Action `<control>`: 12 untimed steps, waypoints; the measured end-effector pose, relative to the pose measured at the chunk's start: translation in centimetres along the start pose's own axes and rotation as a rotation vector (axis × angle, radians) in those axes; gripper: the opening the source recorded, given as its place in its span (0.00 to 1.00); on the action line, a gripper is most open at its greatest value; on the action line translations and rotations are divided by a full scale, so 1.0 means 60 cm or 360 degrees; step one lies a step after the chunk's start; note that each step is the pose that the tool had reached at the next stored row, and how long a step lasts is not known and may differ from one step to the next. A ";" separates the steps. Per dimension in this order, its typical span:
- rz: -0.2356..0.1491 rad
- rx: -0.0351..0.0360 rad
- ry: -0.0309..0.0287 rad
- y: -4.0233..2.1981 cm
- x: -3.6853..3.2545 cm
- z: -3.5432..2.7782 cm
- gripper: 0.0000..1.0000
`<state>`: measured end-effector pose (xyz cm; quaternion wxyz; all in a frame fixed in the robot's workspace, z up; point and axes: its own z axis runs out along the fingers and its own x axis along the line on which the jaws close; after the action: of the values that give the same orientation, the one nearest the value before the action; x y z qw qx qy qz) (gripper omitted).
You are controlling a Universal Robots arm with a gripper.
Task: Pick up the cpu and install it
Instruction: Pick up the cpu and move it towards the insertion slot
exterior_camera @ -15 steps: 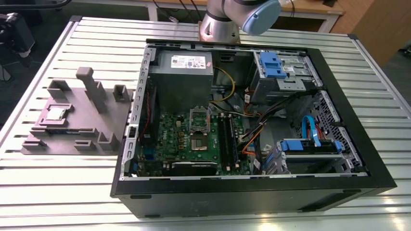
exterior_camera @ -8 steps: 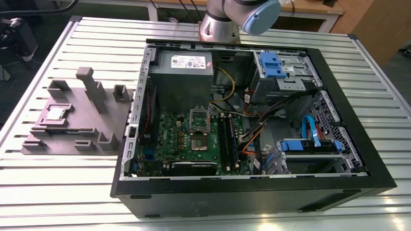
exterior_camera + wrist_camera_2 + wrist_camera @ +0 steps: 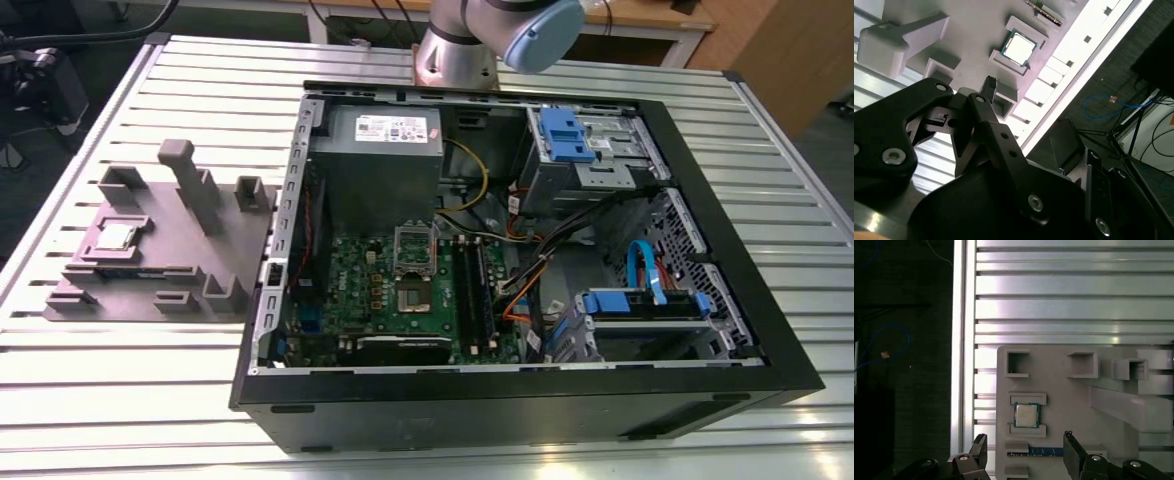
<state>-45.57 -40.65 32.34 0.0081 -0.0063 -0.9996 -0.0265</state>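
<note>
Tabletop (image 3: 120, 385): slatted metal, carries everything; its edge runs past one side of the hand (image 3: 1024, 435) in the first wrist view.
PC case (image 3: 534, 390): black tower on its side, panel off, insides showing. Well apart from the hand's spot over the tray.
Tray (image 3: 154, 285): grey block w/ posts and pockets, beside the case on the exterior view's left. Directly under the hand.
Motherboard (image 3: 350, 285): green, flat inside the case.
Hand: fingers spread wide, nothing betw. them, gripping nothing. Hovers above the tray, no contact.
Socket (image 3: 415, 293): square, metal-framed, mid-board, far from the hand.
Cpu (image 3: 1027, 415): silver top, dark rim, lying flat in its tray pocket. Just ahead of the fingertips, centred on the gap betw. them, not touched.
</note>
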 end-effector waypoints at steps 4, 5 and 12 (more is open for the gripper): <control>0.0000 0.0000 -0.00001 0.000 0.000 0.003 0.71; 0.0000 0.0000 -0.00001 0.000 -0.001 0.004 0.71; 0.0000 0.0000 -0.00001 -0.001 -0.001 0.010 0.71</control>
<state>-45.51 -40.65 31.72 0.0080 -0.0063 -0.9996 -0.0265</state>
